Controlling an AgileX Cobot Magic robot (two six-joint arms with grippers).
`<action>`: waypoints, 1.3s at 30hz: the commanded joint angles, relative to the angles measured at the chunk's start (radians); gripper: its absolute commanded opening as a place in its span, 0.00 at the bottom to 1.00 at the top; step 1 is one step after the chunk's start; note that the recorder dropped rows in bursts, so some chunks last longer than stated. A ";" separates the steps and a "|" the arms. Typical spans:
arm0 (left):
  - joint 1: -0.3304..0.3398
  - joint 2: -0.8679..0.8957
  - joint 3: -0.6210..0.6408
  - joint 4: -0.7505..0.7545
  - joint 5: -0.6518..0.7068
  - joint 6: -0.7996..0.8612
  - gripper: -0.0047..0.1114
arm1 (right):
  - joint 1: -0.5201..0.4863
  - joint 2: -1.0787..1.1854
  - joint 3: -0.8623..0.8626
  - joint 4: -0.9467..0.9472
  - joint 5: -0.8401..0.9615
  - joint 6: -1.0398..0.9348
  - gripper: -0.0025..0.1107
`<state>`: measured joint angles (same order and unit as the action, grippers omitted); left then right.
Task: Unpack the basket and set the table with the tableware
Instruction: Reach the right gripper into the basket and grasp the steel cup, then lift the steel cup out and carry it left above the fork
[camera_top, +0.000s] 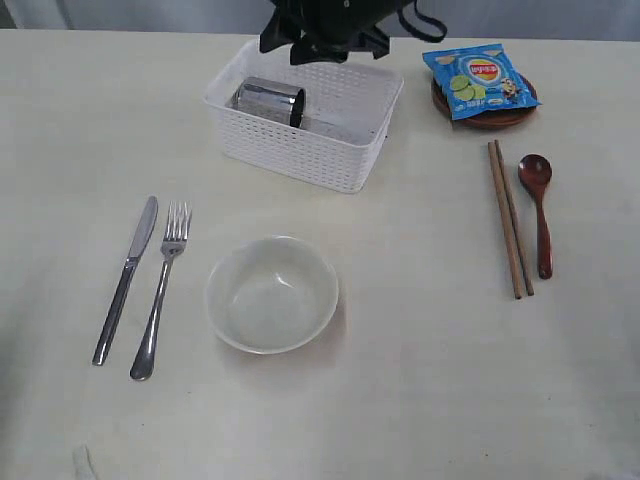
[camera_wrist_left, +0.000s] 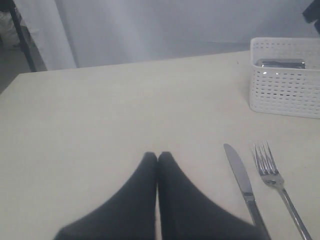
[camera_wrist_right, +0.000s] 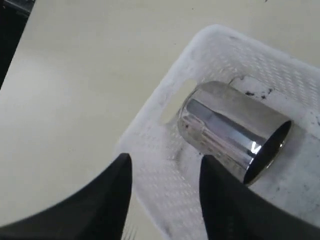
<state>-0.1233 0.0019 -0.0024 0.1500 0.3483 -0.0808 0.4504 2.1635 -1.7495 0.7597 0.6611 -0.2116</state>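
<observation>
1. Knife (camera_top: 125, 280) and fork (camera_top: 162, 290) lie side by side on the table (camera_top: 420, 380); the left gripper (camera_wrist_left: 158, 155) is pressed shut, empty.
2. Pale bowl (camera_top: 272, 295) is set out.
3. White basket (camera_top: 300, 150) holds only the steel cup (camera_top: 268, 102), tipped over; the right gripper (camera_wrist_right: 165, 160) hovers above, jaws spread, holding nothing.
4. Chopsticks (camera_top: 509, 220), spoon (camera_top: 540, 215) and brown plate (camera_top: 495, 122) under a snack packet (camera_top: 480, 80) are out.
5. Probably only the cup remains.
</observation>
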 joint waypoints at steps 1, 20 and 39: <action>-0.005 -0.002 0.002 0.003 -0.001 -0.002 0.04 | -0.006 0.090 -0.050 -0.012 0.028 0.037 0.40; -0.005 -0.002 0.002 -0.004 -0.001 -0.002 0.04 | -0.006 0.138 -0.053 -0.009 0.009 0.055 0.40; -0.005 -0.002 0.002 -0.002 -0.001 -0.002 0.04 | -0.018 0.193 -0.053 0.210 -0.096 -0.204 0.07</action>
<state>-0.1233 0.0019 -0.0024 0.1500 0.3483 -0.0808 0.4371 2.3572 -1.7997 0.9214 0.5847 -0.3151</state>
